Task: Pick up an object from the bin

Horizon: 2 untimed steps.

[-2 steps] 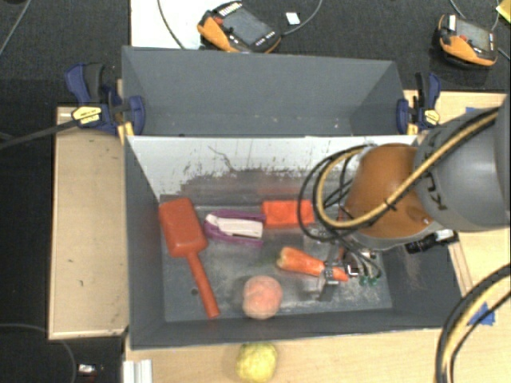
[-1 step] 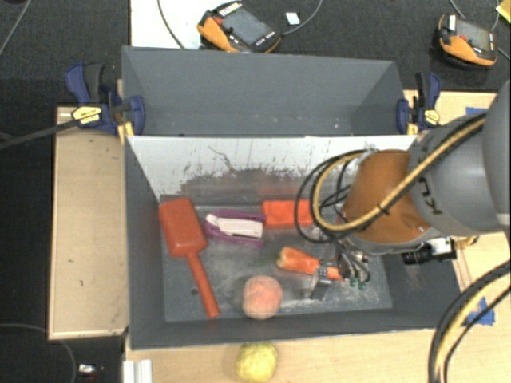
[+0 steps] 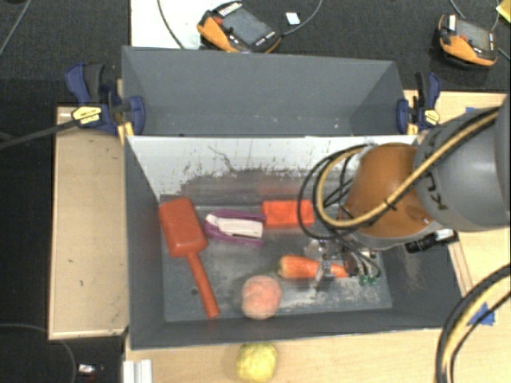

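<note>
Yellow-green ball (image 3: 256, 361): nearest the camera, outside the bin (image 3: 263, 94), on the tan surface (image 3: 359, 365) just camera-side of the peach ball (image 3: 261, 296).
Peach ball: on the bin floor by the near wall; reference for everything below.
Orange carrot-shaped piece (image 3: 297, 268): lying flat, just right of the peach ball and a bit farther from the camera, near it; touching or not, can't tell.
Fingers (image 3: 323, 271): down on the carrot piece's right half, right of the peach ball; orange shows on both sides of them. Open or clamped: cannot tell.
Arm (image 3: 471, 182): comes in from well right of the peach ball, orange wrist cover (image 3: 383, 190) and looped cables (image 3: 319, 190) over the fingers.
Red scoop (image 3: 182, 228): left of the peach ball, handle end near it, blade toward the far wall.
Purple-and-white item (image 3: 235, 228): beyond the peach ball, slightly left, beside the scoop blade.
Orange block (image 3: 286, 214): beyond the peach ball, slightly right.
</note>
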Motion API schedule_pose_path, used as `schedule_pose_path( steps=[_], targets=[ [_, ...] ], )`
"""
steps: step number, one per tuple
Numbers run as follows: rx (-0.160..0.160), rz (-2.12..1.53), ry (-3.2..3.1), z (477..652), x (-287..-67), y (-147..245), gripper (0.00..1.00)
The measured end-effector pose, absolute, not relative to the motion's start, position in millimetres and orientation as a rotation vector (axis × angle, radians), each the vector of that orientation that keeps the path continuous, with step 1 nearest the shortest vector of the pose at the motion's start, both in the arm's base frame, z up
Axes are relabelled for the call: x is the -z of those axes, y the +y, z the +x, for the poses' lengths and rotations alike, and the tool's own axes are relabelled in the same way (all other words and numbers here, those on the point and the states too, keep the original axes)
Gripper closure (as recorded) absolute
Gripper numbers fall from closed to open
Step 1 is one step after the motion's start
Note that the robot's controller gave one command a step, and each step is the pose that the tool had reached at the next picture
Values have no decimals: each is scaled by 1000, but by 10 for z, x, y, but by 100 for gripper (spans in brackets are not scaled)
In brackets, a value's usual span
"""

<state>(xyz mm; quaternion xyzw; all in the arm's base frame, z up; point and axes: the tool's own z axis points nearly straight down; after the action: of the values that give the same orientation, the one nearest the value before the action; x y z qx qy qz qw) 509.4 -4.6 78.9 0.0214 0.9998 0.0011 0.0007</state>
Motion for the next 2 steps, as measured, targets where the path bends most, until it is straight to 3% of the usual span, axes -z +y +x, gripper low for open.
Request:
schedule_pose_path(
  steps=[2],
  targets=[
    [-4, 68, 3140, 5089, -904, -46, 100]
  ],
)
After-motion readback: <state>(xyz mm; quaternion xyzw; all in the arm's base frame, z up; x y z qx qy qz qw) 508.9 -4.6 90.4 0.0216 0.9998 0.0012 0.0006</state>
